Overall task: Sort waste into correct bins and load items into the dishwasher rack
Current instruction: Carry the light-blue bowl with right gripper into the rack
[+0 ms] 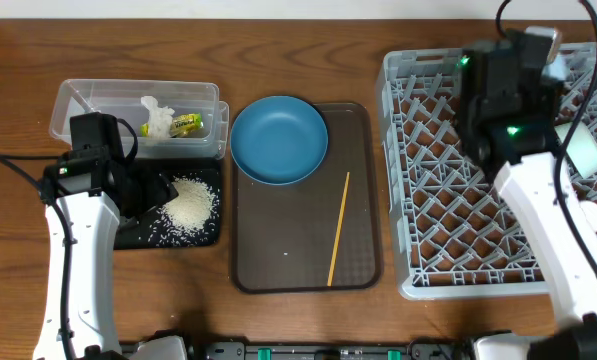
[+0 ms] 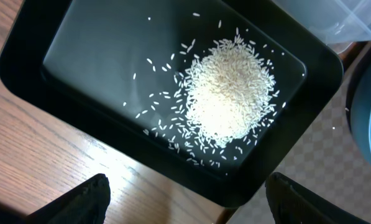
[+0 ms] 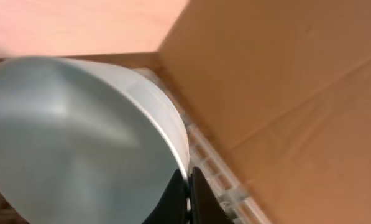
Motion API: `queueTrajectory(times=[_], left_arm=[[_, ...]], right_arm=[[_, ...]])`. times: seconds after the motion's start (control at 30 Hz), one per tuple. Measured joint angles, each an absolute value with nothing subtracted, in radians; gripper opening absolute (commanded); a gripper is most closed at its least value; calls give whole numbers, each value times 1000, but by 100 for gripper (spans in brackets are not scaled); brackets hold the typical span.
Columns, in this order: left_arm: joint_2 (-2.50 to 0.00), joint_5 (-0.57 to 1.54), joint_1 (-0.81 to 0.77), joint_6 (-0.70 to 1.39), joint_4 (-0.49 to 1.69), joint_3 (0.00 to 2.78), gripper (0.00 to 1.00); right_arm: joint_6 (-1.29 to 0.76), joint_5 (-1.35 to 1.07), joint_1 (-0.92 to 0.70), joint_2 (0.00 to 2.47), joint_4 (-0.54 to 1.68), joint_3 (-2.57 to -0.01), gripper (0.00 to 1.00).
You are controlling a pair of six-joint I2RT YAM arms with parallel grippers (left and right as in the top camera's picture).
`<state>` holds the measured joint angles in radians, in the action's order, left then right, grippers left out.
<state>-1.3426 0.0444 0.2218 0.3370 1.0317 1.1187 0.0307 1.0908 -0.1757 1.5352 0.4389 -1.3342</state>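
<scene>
while the grey dishwasher rack [image 1: 428, 230] lay under the right gripper [image 3: 186, 186], its fingers were clenched on the rim of a white cup [image 3: 79, 137]. the black tray [image 2: 79, 50] sat just ahead of the left gripper [image 2: 188, 196], whose fingers were released, with the rice heap [image 2: 229, 93] inside it.

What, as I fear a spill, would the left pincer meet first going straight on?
Likely the rice heap in the black tray: the open left pincer points down at it, though depth is unclear.

Brown serving tray [image 1: 288, 240], wooden table [image 1: 308, 320] — grained
</scene>
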Motion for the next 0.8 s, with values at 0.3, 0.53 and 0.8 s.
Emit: queueTrajectory(times=[0.3, 0.53, 0.8], left_arm=[[-1343, 45, 222, 337, 1032, 1119, 82], [-1343, 44, 222, 337, 1032, 1119, 82], [-1343, 44, 222, 337, 1032, 1119, 83]], right_arm=[[389, 1167, -96, 1682, 251, -1334, 1], [440, 1177, -83, 1778, 348, -1334, 1], [279, 1171, -87, 1826, 543, -1334, 1]])
